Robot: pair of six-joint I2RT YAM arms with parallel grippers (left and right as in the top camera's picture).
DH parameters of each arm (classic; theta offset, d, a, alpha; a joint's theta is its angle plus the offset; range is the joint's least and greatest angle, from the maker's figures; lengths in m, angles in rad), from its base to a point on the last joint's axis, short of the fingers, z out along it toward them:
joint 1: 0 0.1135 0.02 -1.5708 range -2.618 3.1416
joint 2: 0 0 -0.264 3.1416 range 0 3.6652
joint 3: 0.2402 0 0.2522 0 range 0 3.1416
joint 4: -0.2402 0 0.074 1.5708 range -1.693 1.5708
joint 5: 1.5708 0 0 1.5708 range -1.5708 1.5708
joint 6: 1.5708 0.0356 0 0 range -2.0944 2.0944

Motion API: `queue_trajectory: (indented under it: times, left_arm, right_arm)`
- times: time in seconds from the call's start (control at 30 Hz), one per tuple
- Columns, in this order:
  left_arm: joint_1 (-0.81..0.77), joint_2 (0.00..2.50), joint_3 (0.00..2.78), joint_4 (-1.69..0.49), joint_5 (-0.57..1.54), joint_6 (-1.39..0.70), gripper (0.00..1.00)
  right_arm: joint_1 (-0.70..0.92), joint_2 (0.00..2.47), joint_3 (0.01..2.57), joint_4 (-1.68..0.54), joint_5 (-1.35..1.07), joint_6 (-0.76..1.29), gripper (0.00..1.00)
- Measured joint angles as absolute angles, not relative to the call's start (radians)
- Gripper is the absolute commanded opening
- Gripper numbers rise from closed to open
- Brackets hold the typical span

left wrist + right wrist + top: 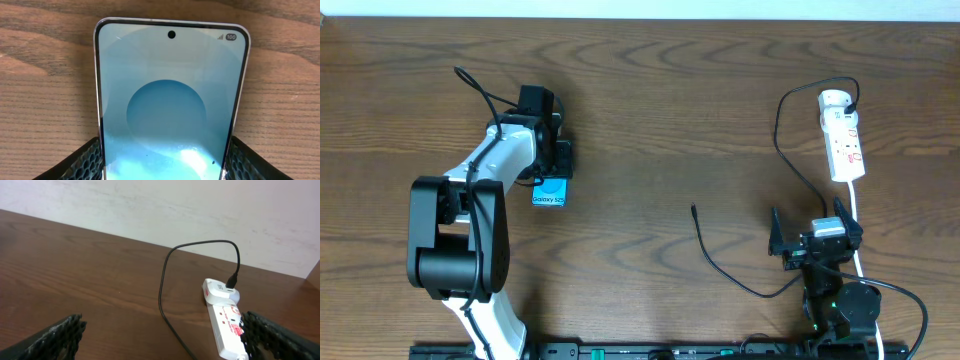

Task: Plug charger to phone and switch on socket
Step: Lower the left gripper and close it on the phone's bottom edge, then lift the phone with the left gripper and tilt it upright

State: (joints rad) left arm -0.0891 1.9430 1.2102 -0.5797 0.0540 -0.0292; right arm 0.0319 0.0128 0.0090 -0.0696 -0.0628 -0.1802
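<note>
The phone (pixel 550 194) lies flat on the table at the left, cyan screen up, with a white text strip at its near end. My left gripper (pixel 556 160) is shut on the phone; in the left wrist view its fingers press both long edges of the phone (pixel 170 100). The white socket (pixel 842 135) lies at the far right. The charger (pixel 720 265) is plugged in at the socket's far end, and its connector (pixel 693 208) lies free at mid-table. My right gripper (pixel 815 238) is open and empty, just in front of the socket (pixel 227 325); the cable (pixel 162 290) lies on the table, well below its fingers.
The socket's white cord (pixel 857 205) runs toward the right arm's base. Thicker black cables (pixel 475 85) lie by the right base (pixel 910 300) and behind the left arm. A pale wall rises behind the table's far edge (pixel 150 210).
</note>
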Motion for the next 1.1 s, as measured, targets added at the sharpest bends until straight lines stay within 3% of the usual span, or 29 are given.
queue_trajectory:
  times: [0.1,0.13,0.2,1.1]
  left_arm:
    - [-0.089,1.943,1.210,-0.580,0.054,-0.030,0.24]
    - [-0.089,1.943,1.210,-0.580,0.054,-0.029,0.13]
    - [-0.089,1.943,1.210,-0.580,0.054,-0.029,0.10]
    - [-0.089,1.943,1.210,-0.580,0.054,-0.029,0.08]
  right_arm:
    - [0.032,0.013,0.009,-0.070,-0.063,-0.180,0.99]
    - [0.032,0.013,0.009,-0.070,-0.063,-0.180,0.99]
    - [0.032,0.013,0.009,-0.070,-0.063,-0.180,0.99]
    - [0.032,0.013,0.009,-0.070,-0.063,-0.180,0.99]
